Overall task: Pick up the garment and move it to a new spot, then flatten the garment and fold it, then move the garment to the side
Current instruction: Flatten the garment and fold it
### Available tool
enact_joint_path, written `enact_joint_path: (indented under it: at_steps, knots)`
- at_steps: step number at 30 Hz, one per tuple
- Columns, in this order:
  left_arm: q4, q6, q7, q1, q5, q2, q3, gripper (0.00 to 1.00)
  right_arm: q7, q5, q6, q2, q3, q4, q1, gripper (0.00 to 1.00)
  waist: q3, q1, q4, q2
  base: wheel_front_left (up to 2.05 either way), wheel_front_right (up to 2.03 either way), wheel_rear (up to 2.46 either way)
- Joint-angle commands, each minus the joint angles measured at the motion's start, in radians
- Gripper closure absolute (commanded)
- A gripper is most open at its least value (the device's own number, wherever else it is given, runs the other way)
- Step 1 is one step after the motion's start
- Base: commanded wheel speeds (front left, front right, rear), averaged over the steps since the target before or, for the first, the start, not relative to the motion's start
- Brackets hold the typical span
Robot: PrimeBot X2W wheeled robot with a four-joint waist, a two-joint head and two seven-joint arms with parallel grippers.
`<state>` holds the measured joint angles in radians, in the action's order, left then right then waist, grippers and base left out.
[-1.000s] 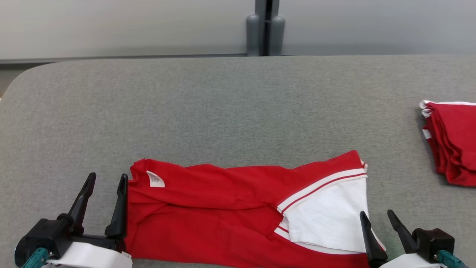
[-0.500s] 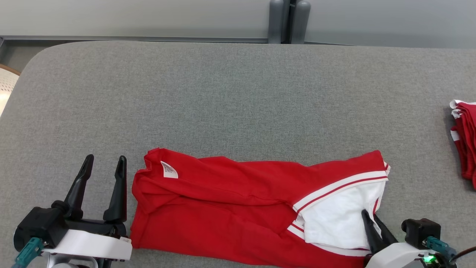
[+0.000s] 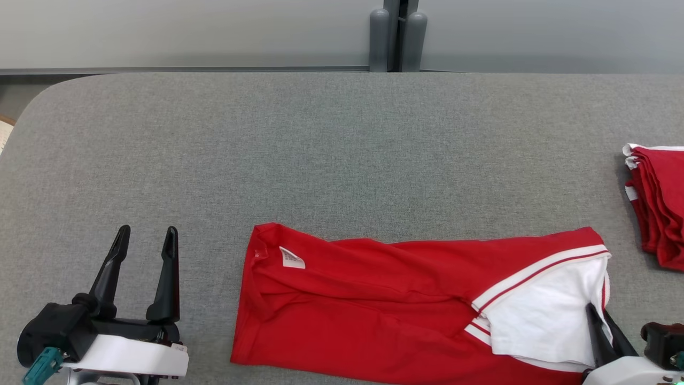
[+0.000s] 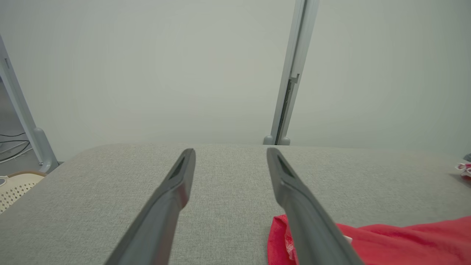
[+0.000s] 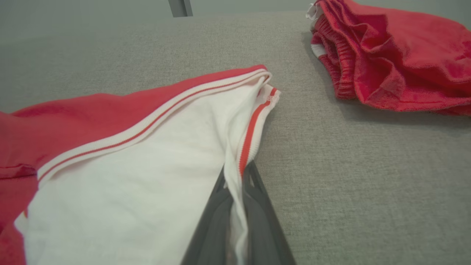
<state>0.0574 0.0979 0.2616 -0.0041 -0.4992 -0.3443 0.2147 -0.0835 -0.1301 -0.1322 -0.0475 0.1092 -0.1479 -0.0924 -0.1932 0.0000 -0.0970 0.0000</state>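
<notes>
The garment point(image 3: 374, 305) is a red piece with a white panel and red-and-white trim, folded into a long band near the table's front edge; its white label sits at the left end. My right gripper point(image 3: 599, 316) is shut on the white panel's right edge, and the right wrist view shows that cloth edge of the garment point(image 5: 147, 147) pinched between its two fingers point(image 5: 217, 217). My left gripper point(image 3: 144, 238) stands open over bare table, left of the garment and apart from it. In the left wrist view the garment point(image 4: 386, 243) lies at the lower right, behind the right finger point(image 4: 301, 206).
A pile of folded red garments point(image 3: 660, 203) lies at the table's right edge, also close ahead in the right wrist view as red garments point(image 5: 390, 55). The grey padded table point(image 3: 331, 155) stretches back to a pale wall with a grey post point(image 3: 395, 37). A cream basket point(image 4: 14, 184) stands off the left corner.
My right gripper has closed on the white panel's edge. The garment now lies further right, away from my left gripper, which stays open. The head camera has also shifted.
</notes>
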Motion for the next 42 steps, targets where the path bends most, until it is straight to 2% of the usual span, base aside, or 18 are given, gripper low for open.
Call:
enact_joint_path:
  at_steps: [1, 4, 9, 14, 18, 22, 28, 31, 38, 39, 40, 41, 42]
  knots:
    - [-0.002, -0.002, 0.004, 0.006, 0.007, -0.001, -0.004, 0.00, -0.007, 0.010, 0.003, -0.007, 0.017, 0.014, -0.012, 1.00, 0.004, 0.0000, 0.002, 0.0000, 0.00, 0.00, 0.00]
    - [-0.004, -0.007, 0.004, 0.008, 0.013, 0.003, -0.005, 0.00, -0.027, 0.014, 0.003, -0.005, 0.039, 0.048, -0.015, 1.00, 0.010, 0.0000, 0.005, 0.0000, 0.00, 0.00, 0.00]
    - [-0.008, -0.008, 0.004, 0.015, 0.017, 0.007, -0.009, 0.00, -0.069, 0.032, 0.003, -0.005, -0.017, 0.137, 0.005, 1.00, 0.024, 0.0000, 0.013, 0.0000, 0.00, 0.00, 0.00]
    - [-0.008, -0.003, 0.004, 0.021, 0.020, 0.009, -0.007, 0.00, -0.122, 0.045, 0.002, -0.004, -0.182, 0.254, 0.058, 1.00, 0.040, 0.0000, 0.023, 0.0000, 0.00, 0.00, 0.00]
    - [-0.009, -0.001, 0.003, 0.020, 0.019, 0.007, -0.002, 0.00, -0.139, -0.023, 0.002, -0.004, -0.361, 0.261, 0.146, 1.00, 0.049, 0.0000, 0.024, 0.0000, 0.00, 0.00, 0.00]
    - [-0.011, -0.006, -0.004, 0.006, 0.021, 0.008, 0.008, 0.00, -0.107, -0.133, 0.002, -0.005, -0.539, 0.182, 0.247, 1.00, 0.052, 0.0000, 0.011, 0.0000, 0.00, 0.00, 0.00]
    - [-0.018, -0.020, -0.012, -0.019, 0.024, 0.015, 0.035, 0.00, -0.039, -0.271, 0.002, -0.005, -0.782, -0.001, 0.393, 1.00, 0.039, 0.0000, -0.037, 0.0000, 0.00, 0.00, 0.00]
    - [-0.023, -0.028, -0.012, -0.038, 0.023, 0.020, 0.045, 0.00, -0.005, -0.314, 0.002, -0.005, -0.853, -0.089, 0.444, 1.00, 0.024, 0.0000, -0.066, 0.0000, 0.00, 0.00, 0.00]
    - [-0.045, -0.048, -0.006, -0.072, 0.011, 0.025, 0.045, 0.00, 0.072, -0.418, 0.002, -0.005, -0.942, -0.252, 0.526, 1.00, -0.011, 0.0000, -0.102, 0.0000, 0.00, 0.00, 0.00]
    - [-0.047, -0.050, -0.005, -0.075, 0.010, 0.025, 0.042, 0.00, 0.082, -0.426, 0.002, -0.004, -0.951, -0.267, 0.538, 0.89, -0.015, 0.0000, -0.103, 0.0000, 0.00, 0.00, 0.00]
    - [-0.049, -0.052, -0.004, -0.076, 0.009, 0.027, 0.039, 0.00, 0.088, -0.430, 0.002, -0.004, -0.962, -0.280, 0.549, 0.56, -0.017, 0.0000, -0.104, 0.0000, 0.00, 0.00, 0.00]
    - [-0.050, -0.052, -0.004, -0.078, 0.008, 0.028, 0.037, 0.00, 0.101, -0.436, 0.002, -0.004, -0.974, -0.284, 0.559, 0.00, -0.019, 0.0000, -0.104, 0.0000, 0.00, 0.00, 0.00]
    - [-0.051, -0.054, -0.003, -0.080, 0.008, 0.029, 0.034, 0.00, 0.109, -0.434, 0.002, -0.004, -0.983, -0.288, 0.571, 0.00, -0.020, 0.0000, -0.104, 0.0000, 0.00, 0.00, 0.00]
